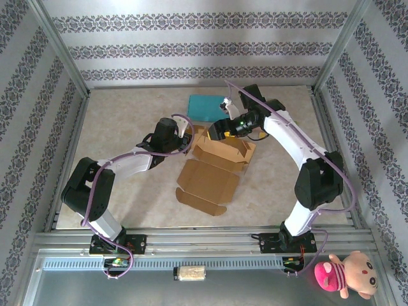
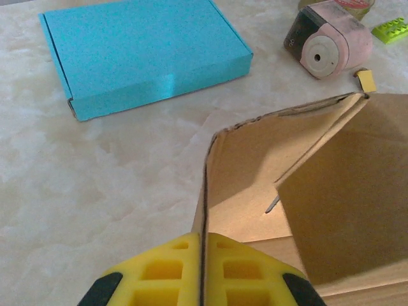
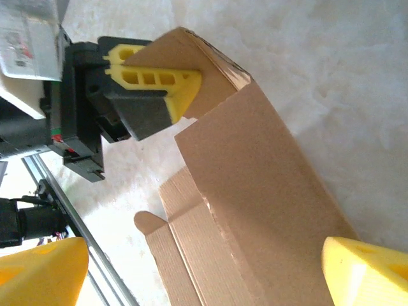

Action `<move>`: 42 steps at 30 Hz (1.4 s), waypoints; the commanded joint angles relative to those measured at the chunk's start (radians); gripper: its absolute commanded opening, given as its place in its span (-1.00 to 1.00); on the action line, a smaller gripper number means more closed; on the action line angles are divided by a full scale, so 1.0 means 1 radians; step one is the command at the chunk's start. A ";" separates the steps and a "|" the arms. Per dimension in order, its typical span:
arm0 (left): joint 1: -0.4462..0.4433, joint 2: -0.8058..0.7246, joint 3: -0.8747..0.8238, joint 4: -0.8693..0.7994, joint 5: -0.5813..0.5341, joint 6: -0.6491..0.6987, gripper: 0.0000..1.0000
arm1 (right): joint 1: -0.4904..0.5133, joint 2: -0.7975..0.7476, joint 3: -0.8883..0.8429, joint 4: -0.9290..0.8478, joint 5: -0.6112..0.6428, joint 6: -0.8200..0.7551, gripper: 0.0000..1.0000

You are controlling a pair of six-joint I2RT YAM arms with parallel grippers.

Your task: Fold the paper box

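Cardboard box [image 1: 217,159]: plain brown, corrugation lines on the inner flaps. Flat box [image 2: 146,54]: solid turquoise. Table [image 1: 127,115]: beige, marbled with cream veins. Walls [image 1: 191,38]: white with grey damask bands. Left arm [image 1: 127,162] and right arm [image 1: 290,137]: white and black, with purple cables [image 1: 102,185]. Left gripper [image 2: 201,245]: yellow, black at the corners. Right gripper [image 3: 205,255]: yellow. Pencil sharpener [image 2: 331,41]: pink and dark grey. Brick [image 2: 390,29]: lime green. Plush toy [image 1: 344,274]: hot pink and tan.

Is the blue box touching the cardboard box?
No, bare table separates the blue box from the cardboard box.
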State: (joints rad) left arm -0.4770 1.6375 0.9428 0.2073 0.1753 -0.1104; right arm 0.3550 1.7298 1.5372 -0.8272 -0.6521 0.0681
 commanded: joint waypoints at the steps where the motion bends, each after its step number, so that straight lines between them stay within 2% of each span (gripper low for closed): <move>1: -0.013 -0.010 0.034 0.013 0.032 0.031 -1.00 | -0.015 0.035 0.037 -0.080 -0.013 -0.078 0.88; 7: -0.017 -0.008 0.043 -0.002 0.044 0.053 -1.00 | -0.025 0.080 0.126 -0.163 0.081 -0.212 0.88; 19: -0.024 -0.004 0.042 -0.005 0.052 0.078 -1.00 | -0.044 0.064 0.208 -0.142 0.183 -0.366 0.95; 23: -0.026 -0.002 0.046 0.000 0.058 0.080 -1.00 | -0.060 0.085 0.207 -0.186 0.089 -0.479 0.96; 29: -0.028 -0.007 0.044 -0.007 0.056 0.087 -1.00 | -0.115 0.158 0.256 -0.252 -0.052 -0.522 0.95; 35: -0.031 -0.009 0.043 -0.006 0.055 0.086 -1.00 | -0.132 0.256 0.329 -0.336 -0.114 -0.539 0.76; 38: -0.034 -0.010 0.041 -0.007 0.051 0.089 -1.00 | -0.136 0.283 0.344 -0.355 -0.148 -0.547 0.57; 42: -0.035 -0.010 0.042 -0.006 0.048 0.089 -1.00 | -0.134 0.308 0.347 -0.366 -0.167 -0.546 0.22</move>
State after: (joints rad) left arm -0.4942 1.6375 0.9565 0.1909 0.2161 -0.0406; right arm 0.2222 2.0220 1.8542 -1.1454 -0.7609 -0.4610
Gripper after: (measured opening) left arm 0.046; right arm 0.638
